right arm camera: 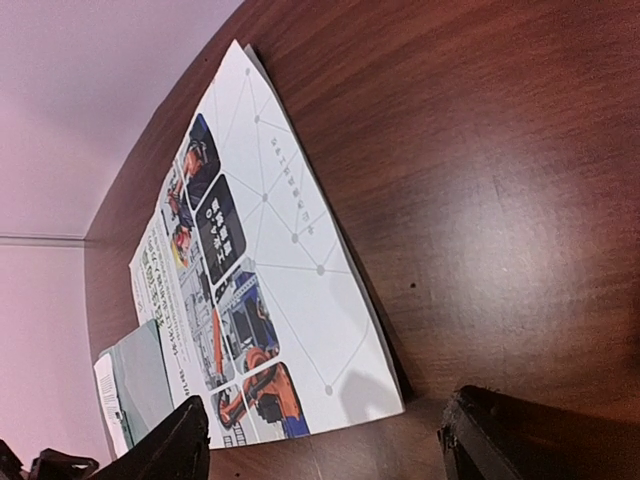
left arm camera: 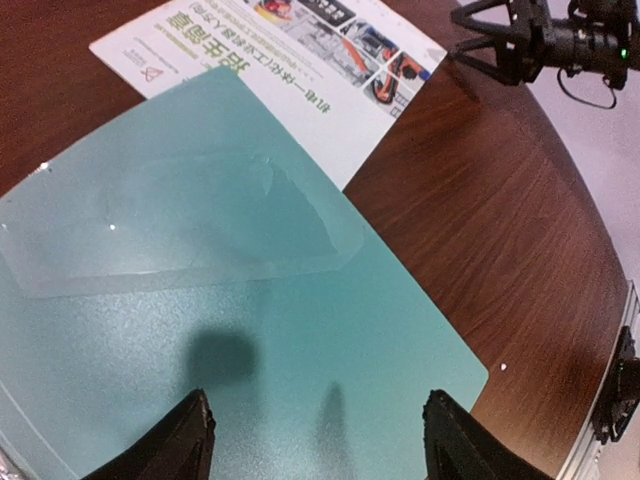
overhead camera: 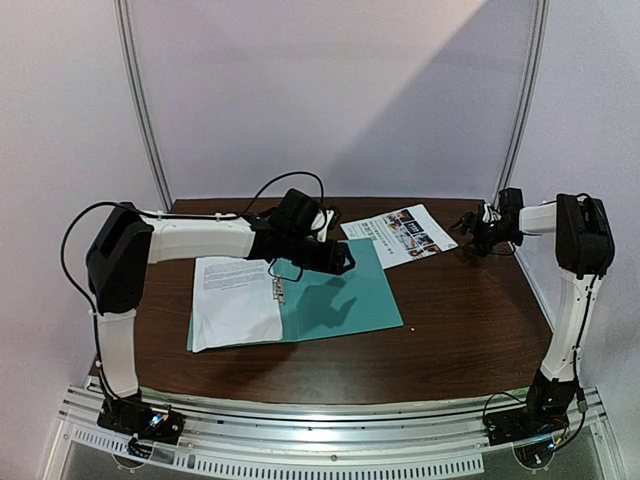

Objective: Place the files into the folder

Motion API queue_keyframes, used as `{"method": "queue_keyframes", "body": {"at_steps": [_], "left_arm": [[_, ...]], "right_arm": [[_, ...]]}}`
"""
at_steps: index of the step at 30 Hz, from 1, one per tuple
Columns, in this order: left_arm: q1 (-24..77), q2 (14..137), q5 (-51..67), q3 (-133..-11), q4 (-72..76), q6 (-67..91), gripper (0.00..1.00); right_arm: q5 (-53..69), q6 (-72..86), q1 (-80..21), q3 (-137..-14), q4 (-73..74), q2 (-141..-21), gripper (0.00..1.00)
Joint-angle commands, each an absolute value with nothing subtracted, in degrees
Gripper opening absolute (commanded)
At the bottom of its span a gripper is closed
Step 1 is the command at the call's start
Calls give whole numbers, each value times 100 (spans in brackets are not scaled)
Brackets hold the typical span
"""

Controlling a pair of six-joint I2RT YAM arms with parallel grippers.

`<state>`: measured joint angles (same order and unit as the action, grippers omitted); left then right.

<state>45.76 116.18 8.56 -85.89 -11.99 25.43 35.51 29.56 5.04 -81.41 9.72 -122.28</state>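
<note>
**A:** Where did the folder lie?

**B:** The folder [overhead camera: 340, 300] lay open and flat on the table [overhead camera: 460, 320], teal inside facing up. The clip [overhead camera: 278, 290] sat at its spine.

**A:** And the files?

**B:** They were apart. The white sheet [overhead camera: 235, 300] lay on the folder's left half and covered most of it, with its right edge just beside the clip. The colour sheet [overhead camera: 400, 233] lay on the table at the far side, print up. In the left wrist view the folder's far right corner lay over one edge of it. The rest of that sheet rested on bare wood.

**A:** What was the left gripper doing?

**B:** The left gripper [left arm camera: 318, 410] hung over the folder's bare right half and threw a shadow on the teal. Its jaws stood wide with nothing between them.

**A:** And the right one?

**B:** The right gripper [right arm camera: 325, 405] was low at the colour sheet's right-hand corner. Its jaws were also wide. In its own camera the paper's corner showed in the gap between the fingers, but nothing was clamped. I could not tell whether either finger touched the sheet.
</note>
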Motion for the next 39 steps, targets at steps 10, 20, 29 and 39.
{"method": "queue_keyframes", "body": {"at_steps": [10, 20, 29, 39], "left_arm": [[4834, 11323, 729, -8192, -1230, 2610, 71], [4882, 11294, 691, -8145, -1261, 2611, 71], [4896, 11293, 677, -8147, -1286, 2595, 70], [4904, 11320, 676, -8173, -1309, 2576, 70]], "right_arm": [[3981, 3051, 520, -8227, 819, -12689, 73], [4244, 3159, 525, -8227, 650, -12743, 64], [4431, 3282, 536, -8193, 403, -12753, 49], [5272, 3952, 677, -7656, -953, -12545, 31]]}}
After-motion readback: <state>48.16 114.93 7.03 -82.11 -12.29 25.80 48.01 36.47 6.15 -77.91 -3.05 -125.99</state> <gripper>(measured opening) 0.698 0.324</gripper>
